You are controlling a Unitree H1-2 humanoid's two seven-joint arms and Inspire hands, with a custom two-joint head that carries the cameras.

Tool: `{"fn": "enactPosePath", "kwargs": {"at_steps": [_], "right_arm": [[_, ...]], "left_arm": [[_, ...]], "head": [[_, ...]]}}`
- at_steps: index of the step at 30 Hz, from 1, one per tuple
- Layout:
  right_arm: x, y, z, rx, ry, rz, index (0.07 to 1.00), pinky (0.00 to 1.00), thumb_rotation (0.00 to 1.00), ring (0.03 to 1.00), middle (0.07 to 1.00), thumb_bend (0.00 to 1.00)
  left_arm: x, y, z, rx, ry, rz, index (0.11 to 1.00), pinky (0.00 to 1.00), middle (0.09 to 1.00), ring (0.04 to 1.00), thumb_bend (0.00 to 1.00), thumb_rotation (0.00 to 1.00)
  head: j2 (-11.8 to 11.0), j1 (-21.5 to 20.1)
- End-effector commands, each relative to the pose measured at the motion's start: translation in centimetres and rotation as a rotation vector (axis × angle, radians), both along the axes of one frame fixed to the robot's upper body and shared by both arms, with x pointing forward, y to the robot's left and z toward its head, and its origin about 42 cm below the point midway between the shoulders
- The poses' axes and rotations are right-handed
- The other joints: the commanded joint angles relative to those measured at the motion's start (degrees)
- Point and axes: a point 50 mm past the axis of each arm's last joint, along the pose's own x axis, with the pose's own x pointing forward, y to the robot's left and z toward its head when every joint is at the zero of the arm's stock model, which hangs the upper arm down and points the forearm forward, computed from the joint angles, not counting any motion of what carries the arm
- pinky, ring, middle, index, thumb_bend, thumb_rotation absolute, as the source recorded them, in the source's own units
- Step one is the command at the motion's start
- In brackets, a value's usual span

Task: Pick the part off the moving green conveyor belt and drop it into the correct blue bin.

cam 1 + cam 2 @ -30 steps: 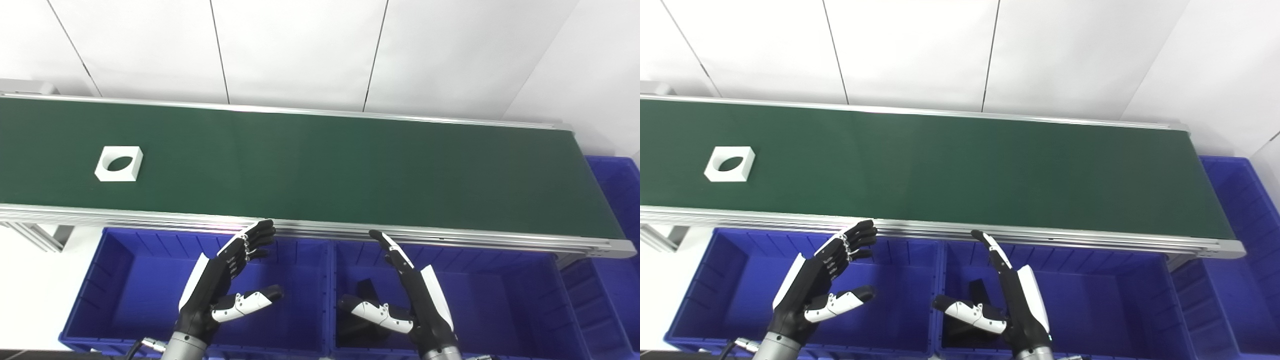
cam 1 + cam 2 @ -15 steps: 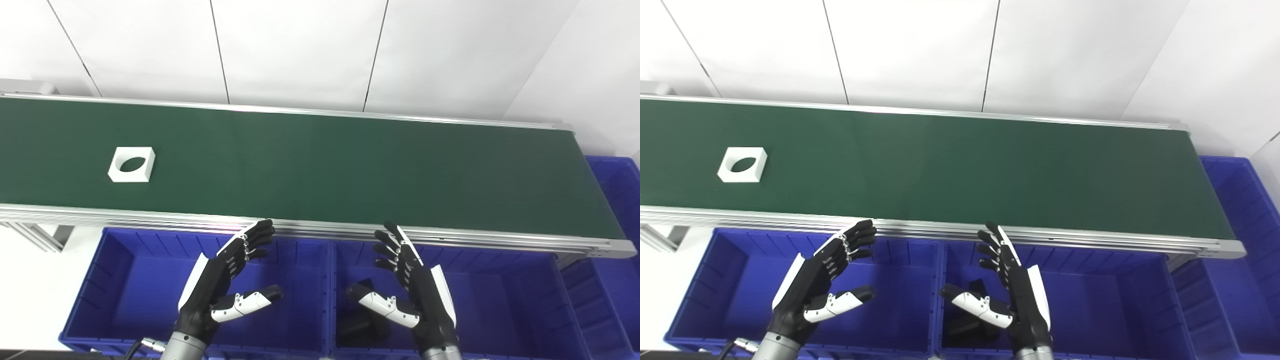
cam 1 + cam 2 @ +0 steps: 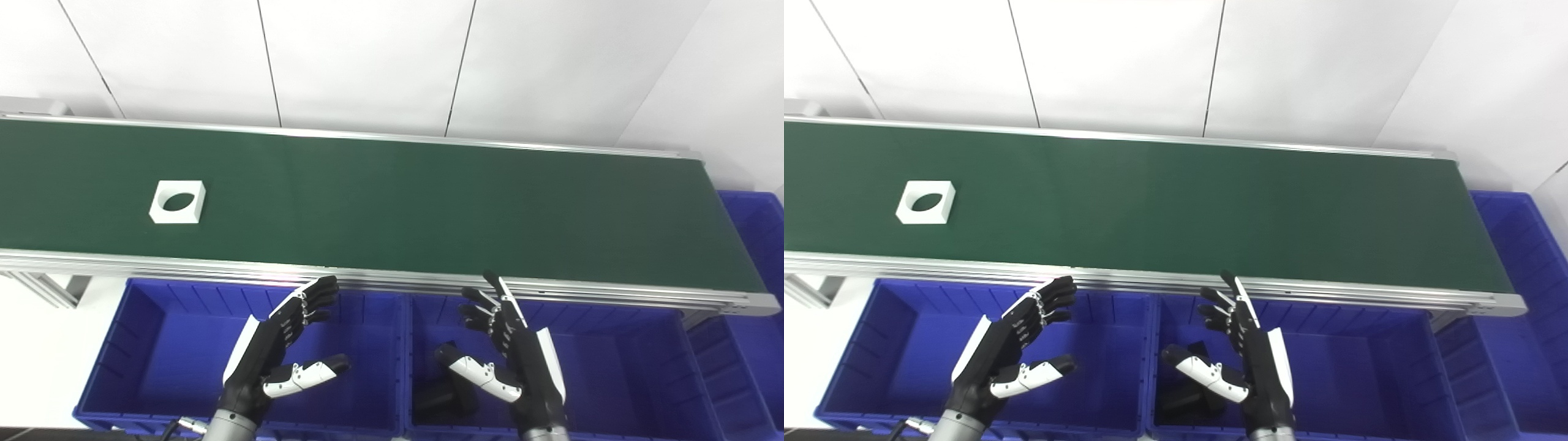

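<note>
A white square part with a round hole (image 3: pixel 177 201) lies on the green conveyor belt (image 3: pixel 429 202) at its left end; it also shows in the right eye view (image 3: pixel 926 202). My left hand (image 3: pixel 278 349) is open and empty above the left blue bin (image 3: pixel 153 343). My right hand (image 3: pixel 511 355) is open and empty above the middle blue bin (image 3: pixel 612 367). Both hands are in front of the belt's near rail, far from the part.
A black part (image 3: pixel 444 395) lies in the middle bin, partly hidden by my right hand. Another blue bin (image 3: pixel 756 245) stands at the belt's right end. A white panelled wall rises behind the belt.
The white part has travelled to the right along the belt. My right hand has spread its fingers and shifted slightly right. My left hand has dropped slightly.
</note>
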Motion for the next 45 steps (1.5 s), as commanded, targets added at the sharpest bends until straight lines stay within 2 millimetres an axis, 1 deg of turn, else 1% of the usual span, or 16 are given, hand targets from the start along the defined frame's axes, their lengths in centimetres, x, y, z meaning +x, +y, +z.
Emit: {"fn": "enactPosePath", "kwargs": {"at_steps": [1, 2, 3, 6, 9, 12, 15, 18, 21, 26, 30, 34, 39, 41, 43, 45], "right_arm": [[-0.1, -0.1, 0.8, 0.006, -0.079, -0.001, 0.954, 0.76, 0.38, 0.777, 0.829, 0.79], [-0.1, -0.2, 0.6, 0.003, -0.079, -0.003, 0.954, 0.76, 0.38, 0.777, 0.828, 0.79], [-0.1, -0.3, 0.6, 0.001, -0.080, -0.004, 0.950, 0.76, 0.37, 0.777, 0.828, 0.79], [-0.2, -0.5, 0.4, -0.009, -0.082, 0.002, 0.952, 0.77, 0.34, 0.793, 0.833, 0.77], [-0.2, -0.6, 0.2, -0.020, -0.087, 0.008, 0.951, 0.77, 0.32, 0.793, 0.834, 0.77], [0.0, -0.7, 0.0, -0.035, -0.089, 0.015, 0.950, 0.78, 0.32, 0.797, 0.835, 0.76], [0.2, -0.7, -0.3, -0.044, -0.091, 0.016, 0.945, 0.77, 0.33, 0.784, 0.832, 0.77], [0.5, -0.6, -0.7, -0.047, -0.093, 0.016, 0.943, 0.76, 0.33, 0.782, 0.831, 0.77], [0.7, -0.5, -1.1, -0.039, -0.093, 0.017, 0.941, 0.77, 0.33, 0.779, 0.829, 0.77], [1.2, -0.2, -1.5, -0.018, -0.086, 0.018, 0.944, 0.78, 0.34, 0.789, 0.838, 0.77], [1.5, 0.0, -1.8, -0.020, -0.085, 0.019, 0.944, 0.78, 0.36, 0.793, 0.841, 0.78], [1.8, 0.2, -2.2, -0.018, -0.087, 0.016, 0.942, 0.78, 0.37, 0.792, 0.842, 0.79], [2.2, 0.4, -2.4, -0.013, -0.083, 0.006, 0.940, 0.78, 0.37, 0.793, 0.837, 0.79], [2.3, 0.4, -2.6, -0.015, -0.076, -0.002, 0.937, 0.77, 0.38, 0.798, 0.838, 0.80], [2.3, 0.3, -2.7, -0.014, -0.070, -0.009, 0.932, 0.77, 0.41, 0.811, 0.843, 0.82], [2.4, 0.2, -2.8, -0.016, -0.075, -0.007, 0.934, 0.78, 0.42, 0.813, 0.846, 0.82]], "left_arm": [[0.1, -0.6, 0.7, -0.046, -0.057, 0.002, 0.835, 0.77, 0.855, 0.840, 0.83, 0.40], [0.2, -0.7, 0.7, -0.049, -0.069, -0.001, 0.834, 0.77, 0.854, 0.841, 0.84, 0.39], [0.2, -0.7, 0.6, -0.050, -0.079, -0.004, 0.835, 0.77, 0.855, 0.838, 0.84, 0.39], [0.3, -0.8, 0.7, -0.059, -0.111, 0.000, 0.831, 0.78, 0.855, 0.839, 0.85, 0.38], [0.5, -0.8, 1.0, -0.083, -0.141, 0.003, 0.830, 0.78, 0.853, 0.840, 0.85, 0.35], [1.2, -0.5, 2.2, -0.057, -0.194, 0.002, 0.834, 0.78, 0.853, 0.837, 0.85, 0.37], [2.1, -0.1, 3.5, -0.030, -0.231, 0.013, 0.842, 0.78, 0.850, 0.832, 0.86, 0.43], [3.4, 0.4, 5.2, -0.004, -0.281, 0.032, 0.843, 0.78, 0.847, 0.826, 0.86, 0.45], [4.5, 0.8, 6.4, 0.003, -0.309, 0.034, 0.870, 0.82, 0.866, 0.846, 0.81, 0.43], [7.7, 2.3, 9.2, 0.117, -0.396, 0.033, 0.929, 0.80, 0.892, 0.856, 0.79, 0.48], [10.1, 3.7, 10.6, 0.171, -0.424, 0.028, 0.936, 0.85, 0.907, 0.885, 0.78, 0.46], [12.7, 5.1, 11.5, 0.260, -0.431, 0.035, 0.941, 0.86, 0.925, 0.907, 0.77, 0.44], [15.7, 6.9, 12.4, 0.342, -0.393, 0.048, 0.959, 0.93, 0.962, 0.971, 0.80, 0.44], [16.9, 7.5, 12.6, 0.372, -0.396, 0.053, 0.962, 0.91, 0.967, 0.959, 0.80, 0.46], [18.1, 7.7, 12.7, 0.387, -0.399, 0.055, 0.956, 0.91, 0.958, 0.947, 0.80, 0.44], [19.3, 7.9, 12.7, 0.406, -0.390, 0.055, 0.955, 0.91, 0.956, 0.945, 0.80, 0.44]], "head": [[-0.10, 0.20], [-1.13, 0.81], [-1.13, 0.81], [-2.64, 1.29], [-2.73, 1.23], [-3.25, 1.38], [-3.52, 1.17], [-3.89, -0.29], [-4.05, -0.67], [-3.88, -2.26], [-3.85, -3.17], [-3.64, -4.12], [-3.37, -5.40], [-3.29, -5.46], [-3.18, -5.45], [-3.11, -5.45]]}}
